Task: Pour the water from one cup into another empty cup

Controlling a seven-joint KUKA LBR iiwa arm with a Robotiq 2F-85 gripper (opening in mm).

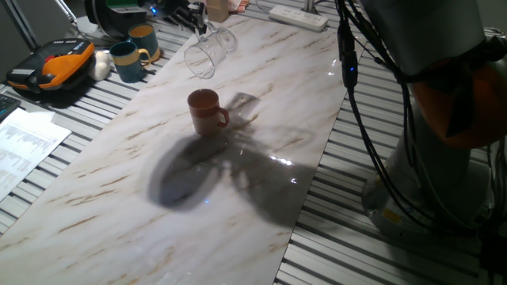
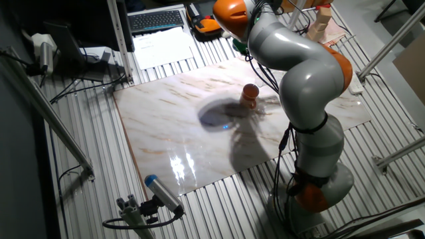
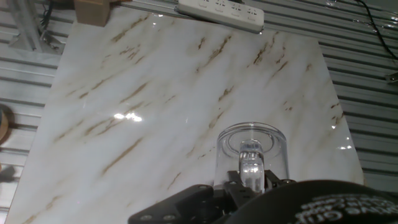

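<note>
Glass mug [image 1: 207, 52] tipped above the orange mug [image 1: 207, 111]
Fingers [image 3: 249, 177] clamp its handle; glass is smooth, rigid, breakable, so 1 firm handle grip suits

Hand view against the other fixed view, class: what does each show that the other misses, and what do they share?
The hand view shows the tool holding the glass mug, and a white power strip beyond the slab. The other fixed view shows the terracotta mug standing on the slab, most of the arm, a keyboard and papers. Both show the marble slab.
</note>
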